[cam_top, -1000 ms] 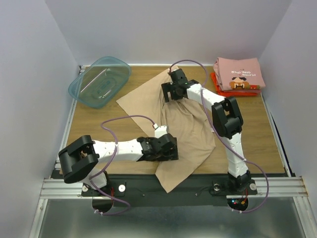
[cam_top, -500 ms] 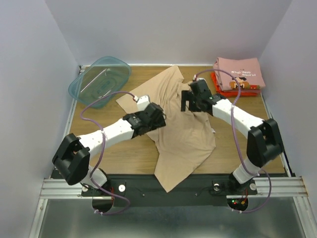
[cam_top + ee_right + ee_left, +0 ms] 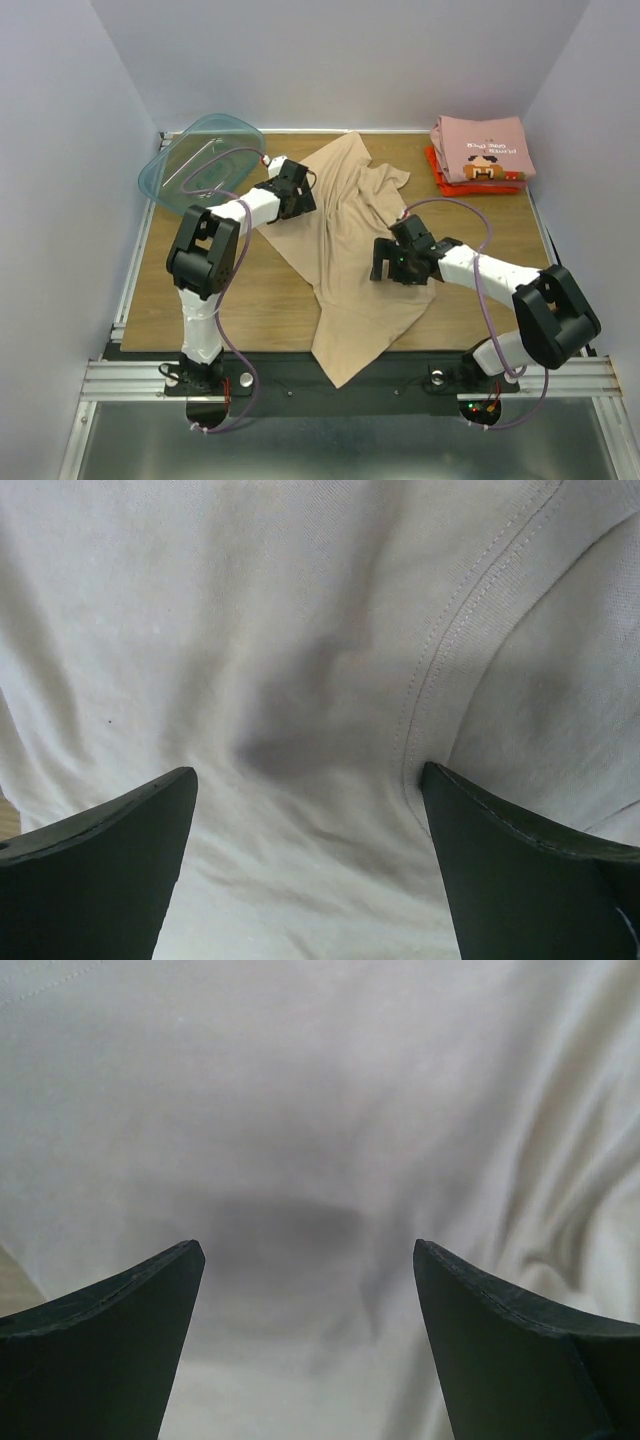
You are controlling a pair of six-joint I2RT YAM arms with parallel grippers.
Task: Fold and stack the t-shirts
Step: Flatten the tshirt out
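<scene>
The tan t-shirt [image 3: 350, 250] lies rumpled and spread across the middle of the table, one end hanging over the near edge. My left gripper [image 3: 300, 195] is open just above its far left part; cloth [image 3: 300, 1160] fills the left wrist view between the fingers [image 3: 120, 1340]. My right gripper [image 3: 385, 262] is open low over the shirt's right side; a stitched seam [image 3: 450, 650] shows between its fingers [image 3: 520, 870]. The pink printed t-shirt [image 3: 483, 148] lies folded on the red-orange t-shirt [image 3: 440, 172] at the far right corner.
A translucent teal tub [image 3: 200, 163] stands at the far left corner, close to my left arm. Bare wood [image 3: 230, 280] lies left of the tan shirt. White walls close in the table on three sides.
My left gripper moved from the near middle to the shirt's far left part. My right gripper came from the far middle down to the shirt's right side. The shirt's far end shifted.
</scene>
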